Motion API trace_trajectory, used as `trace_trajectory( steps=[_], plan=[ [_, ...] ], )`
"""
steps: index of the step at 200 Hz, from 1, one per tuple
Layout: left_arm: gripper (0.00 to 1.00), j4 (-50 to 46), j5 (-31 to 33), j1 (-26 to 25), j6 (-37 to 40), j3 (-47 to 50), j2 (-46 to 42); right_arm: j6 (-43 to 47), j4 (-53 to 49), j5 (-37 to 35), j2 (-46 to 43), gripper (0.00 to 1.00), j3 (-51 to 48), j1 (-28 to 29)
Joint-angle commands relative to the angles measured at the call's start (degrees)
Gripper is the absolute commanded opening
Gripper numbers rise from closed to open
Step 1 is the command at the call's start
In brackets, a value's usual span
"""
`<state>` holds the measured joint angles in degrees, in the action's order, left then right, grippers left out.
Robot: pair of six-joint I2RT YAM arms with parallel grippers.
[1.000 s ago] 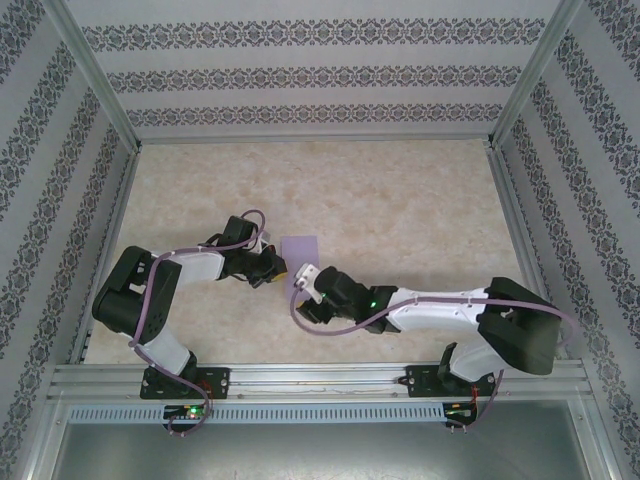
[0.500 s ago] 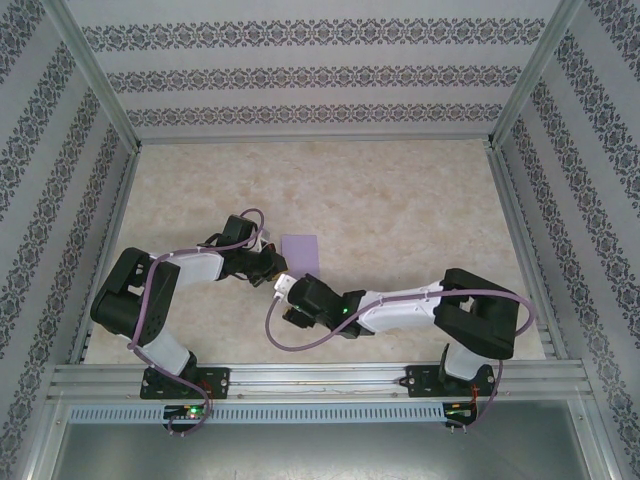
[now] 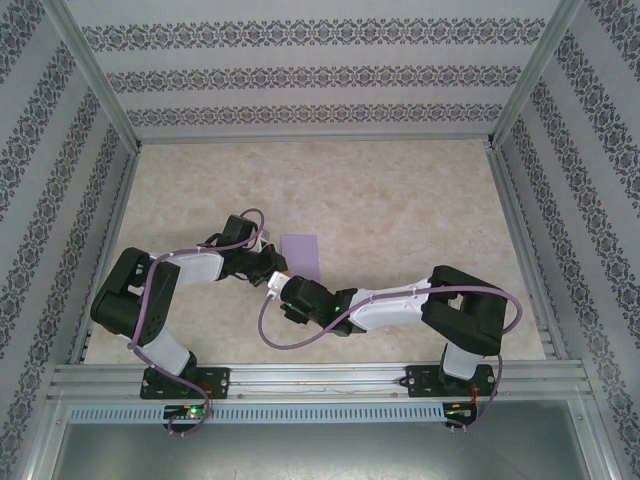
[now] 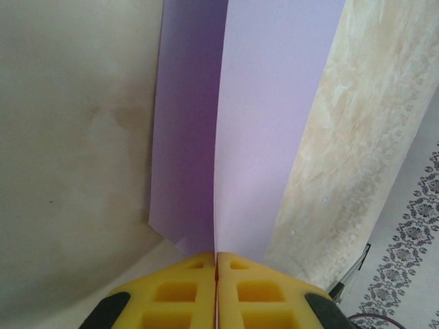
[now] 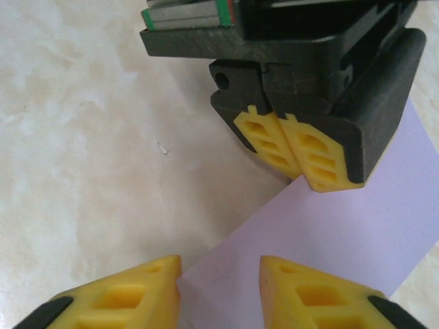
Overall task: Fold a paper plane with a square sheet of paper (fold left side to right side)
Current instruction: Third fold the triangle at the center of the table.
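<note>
Here, a lilac sheet of paper [image 3: 301,254] lies on a pale marbled table [image 3: 400,200], just in front of the two robot arms and between them. The left gripper [image 4: 217,259] is clamped tight on the sheet's near edge, its yellow fingers [image 4: 199,267] pressed together with the paper running up from between them. The right gripper [image 5: 219,277] hovers just beside it, jaws a narrow gap apart over a corner of the sheet, gripping nothing that can be seen. The paper looks very light, thin and floppy, easy to crease or tear, and likely to slide on the smooth top; an edge or corner is the best place to take it. It seems folded lengthwise, though the close view leaves that unsure. The left gripper crowds the right one's approach; the patterned walls [image 3: 60,200] stand well apart.
</note>
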<state>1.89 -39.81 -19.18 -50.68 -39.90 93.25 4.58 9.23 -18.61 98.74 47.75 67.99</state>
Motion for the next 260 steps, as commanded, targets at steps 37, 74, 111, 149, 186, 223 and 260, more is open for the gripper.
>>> trace_trajectory(
  steps=[37,74,111,149,186,223,260],
  plan=[
    [0.27,-7.1,2.0,-0.2,5.3,-4.4,-1.8,-6.9,-1.9,7.1,-3.6,0.0,-2.7,-3.1],
    [0.37,-13.5,4.1,1.2,10.0,-6.7,-4.9,-12.9,-1.2,18.0,-6.2,0.0,-5.0,-7.0],
    [0.38,-17.9,4.9,1.8,15.0,-10.8,-5.9,-17.6,0.9,28.1,-7.4,0.0,-6.6,-10.2],
    [0.3,-17.2,0.1,1.6,18.0,-14.0,-0.4,-21.1,3.4,35.9,-6.8,0.0,-6.9,-12.9],
    [0.25,-17.2,-2.3,0.4,20.4,-16.6,6.4,-23.0,4.6,39.0,-5.7,0.0,-7.1,-14.5],
    [0.21,-19.1,-0.9,-0.8,23.3,-19.6,11.6,-24.0,5.1,40.7,-4.7,0.0,-7.1,-15.4],
    [0.19,-20.8,1.0,-1.3,24.9,-21.4,14.3,-24.8,5.3,41.4,-4.3,0.0,-7.1,-16.2]
  ],
)
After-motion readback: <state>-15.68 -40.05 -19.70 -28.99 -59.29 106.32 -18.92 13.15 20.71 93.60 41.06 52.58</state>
